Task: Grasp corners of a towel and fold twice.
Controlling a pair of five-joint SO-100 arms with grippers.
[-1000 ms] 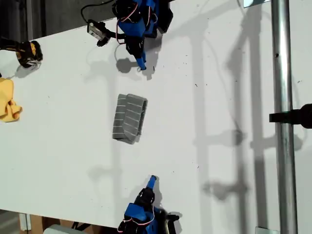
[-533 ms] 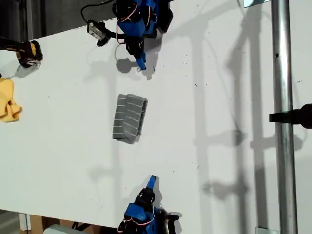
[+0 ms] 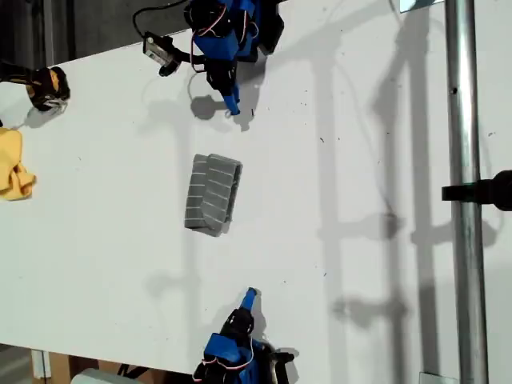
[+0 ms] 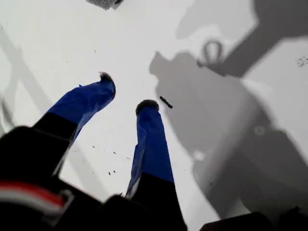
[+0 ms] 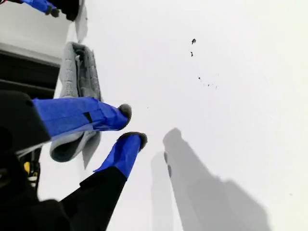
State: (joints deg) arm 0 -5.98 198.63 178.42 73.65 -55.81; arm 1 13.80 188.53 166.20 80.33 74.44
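Observation:
The grey striped towel (image 3: pixel 213 194) lies as a small folded bundle in the middle of the white table (image 3: pixel 360 160); its corners are tucked into the folds and do not show singly. My first gripper (image 3: pixel 232 104) hangs near the exterior view's top edge, well short of the towel (image 4: pixel 103 3). Its blue fingers stand open (image 4: pixel 126 94) over bare table. My second gripper (image 3: pixel 250 296) is near the exterior view's bottom edge, slightly open (image 5: pixel 131 125) and empty. The towel (image 5: pixel 79 72) lies beyond its fingertips, apart from them.
A yellow cloth (image 3: pixel 14 168) and a black-and-yellow object (image 3: pixel 46 86) sit at the exterior view's left edge. A metal pole (image 3: pixel 464 192) with a black clamp (image 3: pixel 488 190) runs down that view's right side. Arm shadows cross the table.

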